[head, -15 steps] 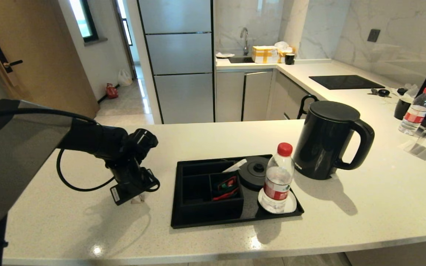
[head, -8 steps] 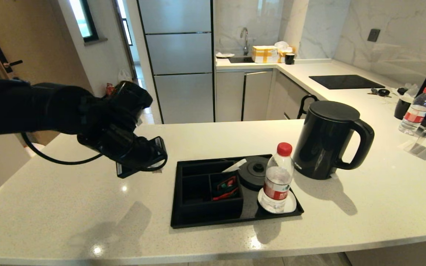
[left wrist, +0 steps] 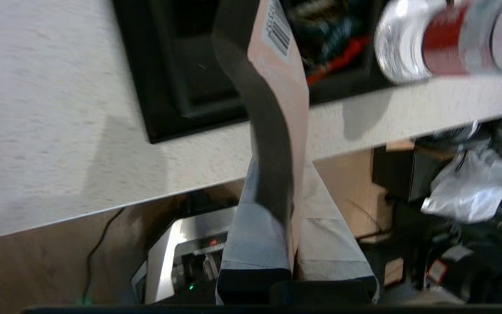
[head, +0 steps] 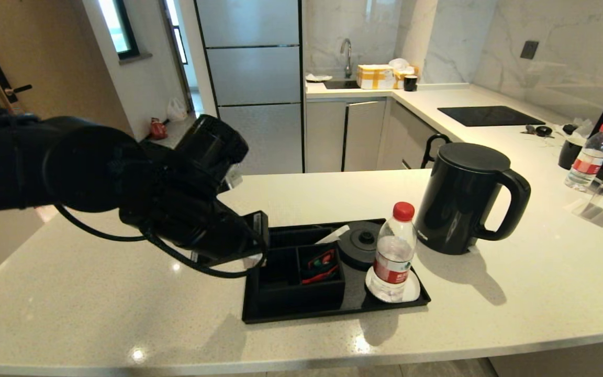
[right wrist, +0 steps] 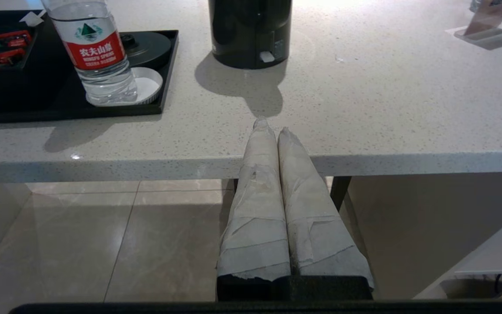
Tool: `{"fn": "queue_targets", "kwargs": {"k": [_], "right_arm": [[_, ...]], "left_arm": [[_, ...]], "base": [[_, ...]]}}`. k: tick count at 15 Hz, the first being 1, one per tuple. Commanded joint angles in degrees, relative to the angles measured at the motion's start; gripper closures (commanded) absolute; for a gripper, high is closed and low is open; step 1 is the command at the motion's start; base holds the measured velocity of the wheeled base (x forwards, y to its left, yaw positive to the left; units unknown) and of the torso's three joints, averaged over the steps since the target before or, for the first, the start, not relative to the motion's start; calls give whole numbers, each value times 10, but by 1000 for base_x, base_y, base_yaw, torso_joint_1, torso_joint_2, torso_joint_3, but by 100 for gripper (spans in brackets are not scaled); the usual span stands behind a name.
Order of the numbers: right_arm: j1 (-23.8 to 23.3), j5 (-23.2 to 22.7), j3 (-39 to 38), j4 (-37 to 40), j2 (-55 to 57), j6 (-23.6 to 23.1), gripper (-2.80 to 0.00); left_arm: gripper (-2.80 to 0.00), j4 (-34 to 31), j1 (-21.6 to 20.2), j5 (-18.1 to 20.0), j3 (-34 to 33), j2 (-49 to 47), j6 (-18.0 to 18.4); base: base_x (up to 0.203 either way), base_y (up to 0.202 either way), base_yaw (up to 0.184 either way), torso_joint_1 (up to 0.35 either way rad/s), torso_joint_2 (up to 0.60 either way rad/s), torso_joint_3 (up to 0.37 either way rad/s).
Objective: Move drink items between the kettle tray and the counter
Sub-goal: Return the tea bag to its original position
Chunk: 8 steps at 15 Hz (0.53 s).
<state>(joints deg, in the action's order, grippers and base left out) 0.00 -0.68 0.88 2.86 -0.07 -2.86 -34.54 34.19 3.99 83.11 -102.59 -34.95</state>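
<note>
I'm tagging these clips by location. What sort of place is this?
Most likely a small apartment or serviced-hotel kitchen: a speckled stone counter with a hospitality-style kettle tray and black kettle, a sink with tap and a built-in cooktop behind.
</note>
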Motion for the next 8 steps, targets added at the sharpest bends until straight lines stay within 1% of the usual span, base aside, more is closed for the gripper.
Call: {"fn": "queue_targets", "kwargs": {"k": [1, 2, 4, 6, 8], "right_arm": [[0, 0, 0, 0, 1, 0, 0], [0, 0, 0, 0, 1, -1, 0], [0, 0, 0, 0, 1, -1, 0], [0, 0, 0, 0, 1, -1, 0], [0, 0, 0, 0, 1, -1, 0]], "left_arm": [[0, -1, 14, 0, -3, -5, -2], [0, -1, 19, 0, -2, -9, -1], [0, 0, 43, -2, -2, -47, 0], [0, 1, 46, -7, 0, -74, 1], [0, 1, 46, -7, 0, -74, 1]], "base": [[0, 0, 0, 0, 0, 0], [0, 0, 0, 0, 0, 0], [0, 0, 0, 0, 0, 0], [0, 0, 0, 0, 0, 0], [0, 0, 0, 0, 0, 0]]}}
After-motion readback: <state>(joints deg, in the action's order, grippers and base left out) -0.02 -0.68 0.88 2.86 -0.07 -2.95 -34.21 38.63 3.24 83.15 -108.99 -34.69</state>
